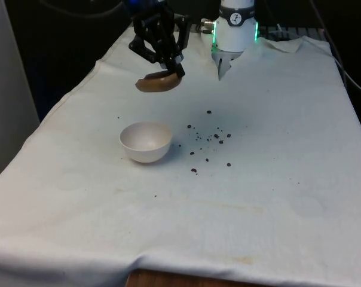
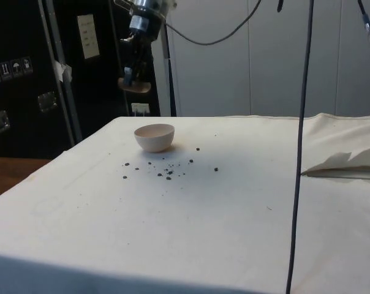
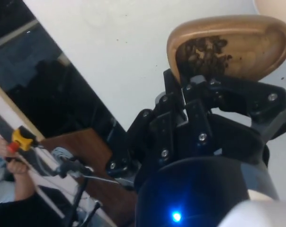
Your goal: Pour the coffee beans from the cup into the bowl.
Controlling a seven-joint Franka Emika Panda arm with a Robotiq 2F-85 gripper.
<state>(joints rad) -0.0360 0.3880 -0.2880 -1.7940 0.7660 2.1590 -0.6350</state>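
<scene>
One brown cup (image 1: 158,83) in the fingers (image 1: 168,64), above the bowl (image 1: 146,141).

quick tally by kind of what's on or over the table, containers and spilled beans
Brown wooden cup, held by the gripper above the table: 1
White bowl on the cloth: 1
Heap of coffee beans in the cup: 1
Scatter of spilled beans on the cloth beside the bowl: 1, single beans too small to count
Total: 4
</scene>
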